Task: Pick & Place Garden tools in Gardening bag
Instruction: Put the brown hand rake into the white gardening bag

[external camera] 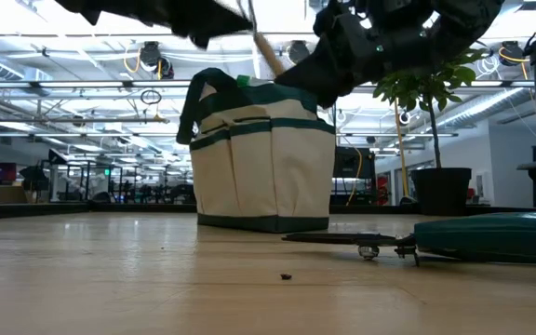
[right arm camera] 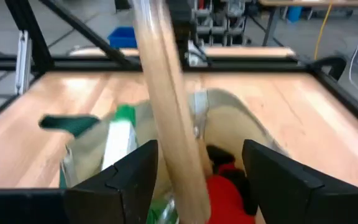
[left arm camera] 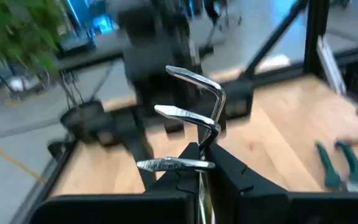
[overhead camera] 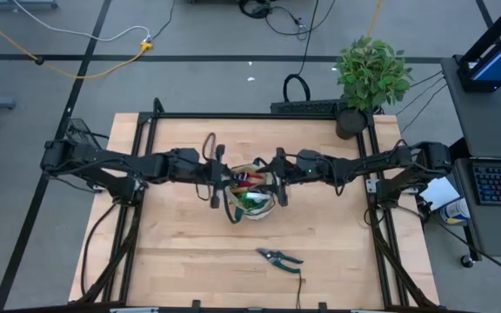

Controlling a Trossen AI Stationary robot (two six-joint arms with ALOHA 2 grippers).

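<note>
Gardening bag (overhead camera: 250, 202) sat mid-frame in high view; pruning shears (overhead camera: 279, 258) lay below it on table (overhead camera: 172, 261). Risk: hand fork (left arm camera: 188, 134), pinched by left gripper (left arm camera: 197, 180), could snag bag rim, tipping bag. Right gripper (right arm camera: 197, 180) partly open, straddling wooden handle (right arm camera: 166, 112) over bag. Arms met horizontally above bag.

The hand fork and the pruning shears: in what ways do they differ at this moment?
The hand fork is held up in the air, clamped in the left end effector; the pruning shears lie flat on the table, untouched. The fork is above the gardening bag; the shears lie outside the bag, apart from it. Neither one is in the bag yet.
</note>
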